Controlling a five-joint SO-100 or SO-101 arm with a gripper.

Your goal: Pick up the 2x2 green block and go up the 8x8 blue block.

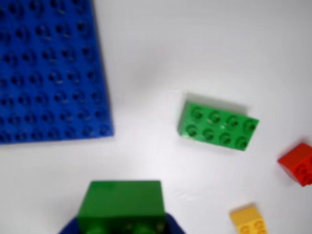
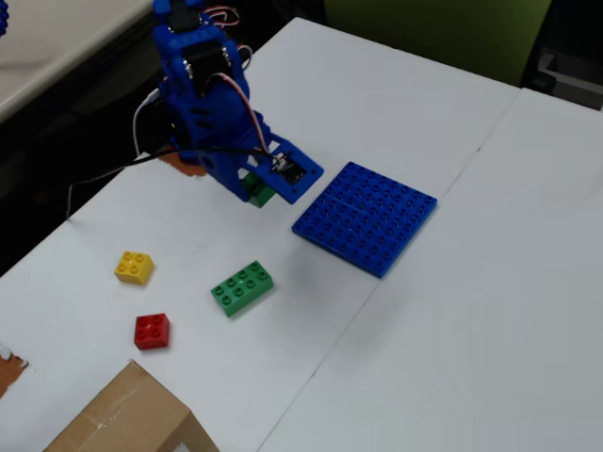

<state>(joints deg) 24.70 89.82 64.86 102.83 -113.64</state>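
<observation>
The 2x2 green block point(image 1: 122, 207) sits between the blue jaws of my gripper point(image 1: 122, 226) at the bottom of the wrist view, lifted off the table. In the fixed view the gripper point(image 2: 261, 191) holds the green block point(image 2: 259, 193) in the air just left of the 8x8 blue block point(image 2: 366, 217). The 8x8 blue block lies flat on the white table and fills the upper left of the wrist view point(image 1: 48, 68). The block is beside the plate, not over it.
A longer 2x4 green brick point(image 2: 242, 287) point(image 1: 218, 125), a red brick point(image 2: 152, 330) point(image 1: 298, 163) and a yellow brick point(image 2: 134, 266) point(image 1: 248, 220) lie on the white table. A cardboard box point(image 2: 122, 419) stands at the front left corner.
</observation>
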